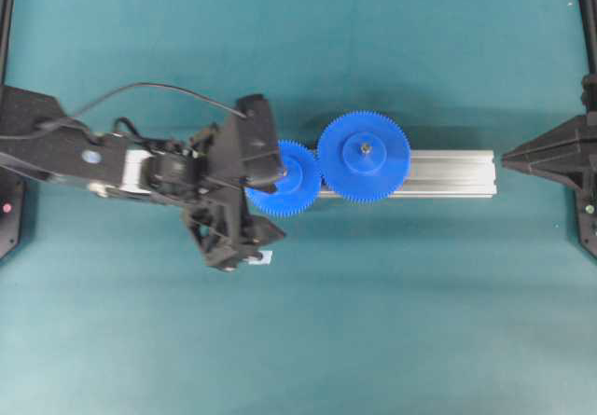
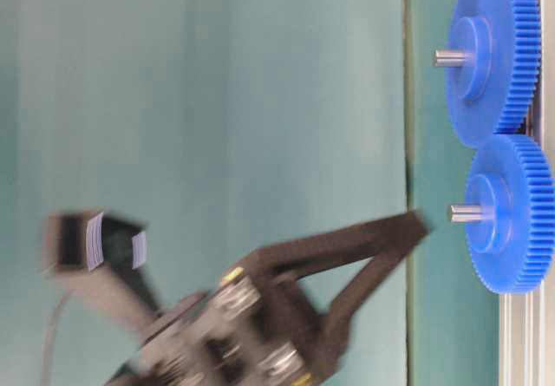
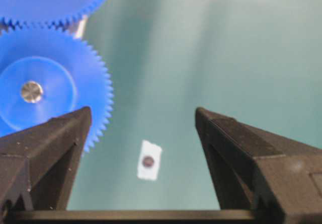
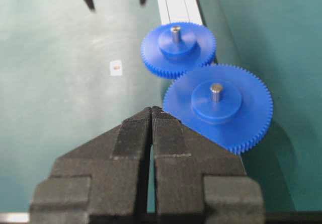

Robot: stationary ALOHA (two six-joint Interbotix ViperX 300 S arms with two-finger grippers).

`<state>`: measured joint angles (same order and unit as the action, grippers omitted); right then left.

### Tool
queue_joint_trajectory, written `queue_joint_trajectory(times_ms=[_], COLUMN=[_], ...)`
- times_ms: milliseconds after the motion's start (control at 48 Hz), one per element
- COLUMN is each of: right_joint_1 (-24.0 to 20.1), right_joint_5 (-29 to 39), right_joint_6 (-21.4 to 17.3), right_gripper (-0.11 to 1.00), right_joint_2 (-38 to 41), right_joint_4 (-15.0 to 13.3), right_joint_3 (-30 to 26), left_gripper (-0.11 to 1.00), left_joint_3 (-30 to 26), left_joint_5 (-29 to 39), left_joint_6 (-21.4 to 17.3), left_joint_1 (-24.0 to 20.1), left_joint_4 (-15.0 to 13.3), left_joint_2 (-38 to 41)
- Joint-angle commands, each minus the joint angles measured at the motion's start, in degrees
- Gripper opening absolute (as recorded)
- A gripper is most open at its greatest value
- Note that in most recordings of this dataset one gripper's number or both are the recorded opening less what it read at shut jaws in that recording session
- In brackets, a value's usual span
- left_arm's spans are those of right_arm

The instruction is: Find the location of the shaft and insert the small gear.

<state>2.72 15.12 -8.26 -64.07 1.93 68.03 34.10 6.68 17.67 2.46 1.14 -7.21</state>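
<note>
Left tool [image 3: 141, 121] gapes wide, empty; small gear [image 3: 45, 88] sits seated just beside its left finger.

The left tool [image 3: 143, 128] hangs over the counter with its two fingers spread wide and nothing between them. The right tool [image 4: 152, 114] sits drawn back, fingers pressed together, empty.

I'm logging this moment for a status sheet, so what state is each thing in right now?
Small gear: seated on its pin, teeth meshed with the large gear.
Large gear: seated on its own pin on the rail.
Shaft: upright, poking through the small gear's hub.
Left gripper: open, empty, beside the small gear.
Right gripper: shut, empty.
White tag: flat on the mat.
</note>
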Motion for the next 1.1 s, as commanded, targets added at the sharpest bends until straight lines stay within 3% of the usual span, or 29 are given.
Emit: queue_joint_trajectory(times_ms=[0, 396, 750, 1084], right_joint_1=[0.09, 0.09, 0.09, 0.09], right_joint_5=[-0.53, -0.26, -0.35, -0.35], right_joint_6=[-0.44, -0.44, -0.44, -0.44], right_gripper=[0.02, 0.02, 0.02, 0.02], right_joint_2=[0.35, 0.35, 0.35, 0.35], right_joint_4=[0.0, -0.09, -0.09, 0.0], right_joint_3=[-0.53, -0.7, -0.79, -0.62], left_gripper=[0.84, 0.84, 0.84, 0.84], left_joint_3=[0.0, 7.82, 13.45, 15.12], left_joint_5=[-0.44, -0.62, -0.62, -0.62], left_joint_6=[-0.26, -7.38, -7.56, -7.65], left_joint_1=[0.09, 0.09, -0.35, -0.35], left_joint_4=[0.0, 0.09, 0.0, 0.0], left_joint_2=[-4.13, -18.98, -29.62, -30.94])
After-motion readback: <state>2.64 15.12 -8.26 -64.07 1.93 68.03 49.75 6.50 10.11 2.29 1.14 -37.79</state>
